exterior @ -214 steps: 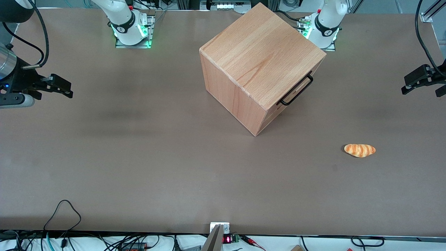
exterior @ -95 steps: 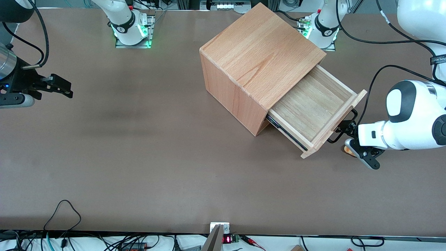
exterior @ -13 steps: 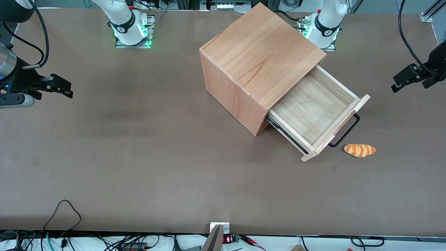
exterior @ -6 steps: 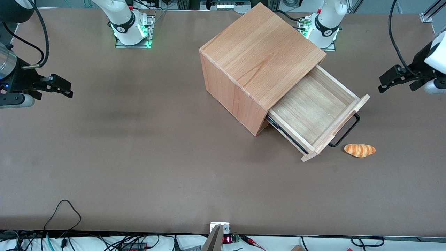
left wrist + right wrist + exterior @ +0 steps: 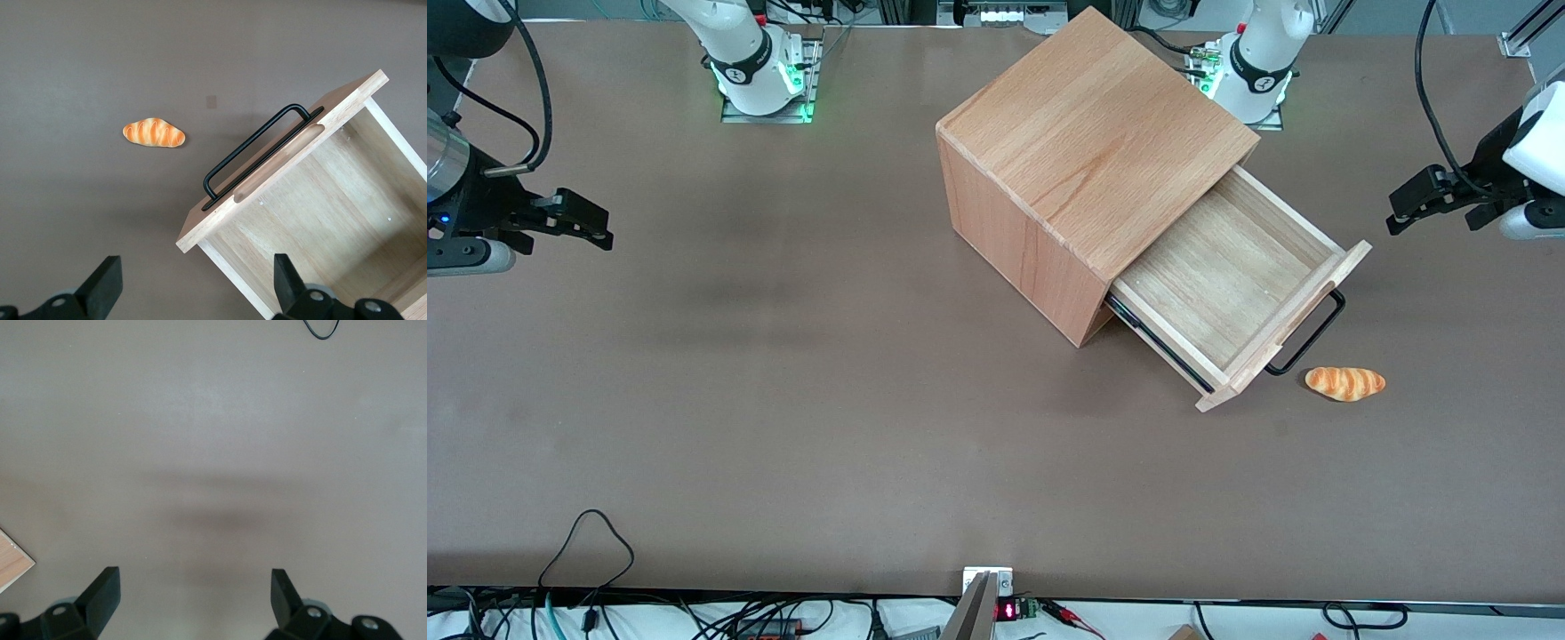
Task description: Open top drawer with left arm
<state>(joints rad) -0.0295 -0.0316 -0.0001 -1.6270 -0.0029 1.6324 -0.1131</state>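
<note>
Brown matte tabletop (image 5: 800,400) fills the scene, with cables along the edge nearest the front camera. At the working arm's end of the table, the left arm (image 5: 1529,147) holds its black gripper (image 5: 1427,200) raised over the surface, well apart from the furniture. Its two fingers (image 5: 103,287) stand spread wide with nothing between them, as the left wrist view shows.

Under that wrist camera lies the top drawer (image 5: 1223,276), pulled far out of the beech box (image 5: 1089,151). The drawer's light-wood interior is bare, and its front panel (image 5: 280,163) carries a thin black wire bar handle (image 5: 1307,338) standing off from the wood. A shallow oblong recess is cut into the top edge of the front panel, beside the handle. Dark runners show under the drawer's side where it leaves the box.

The box stands turned at an angle on the table, one corner toward the front camera, its drawer opening facing the working arm's end. On the table in front of the drawer, near the handle but not touching it, lies a small orange-and-tan striped bread roll (image 5: 1345,383). Two white arm bases with green lights (image 5: 760,76) are mounted at the table edge farthest from the front camera.
</note>
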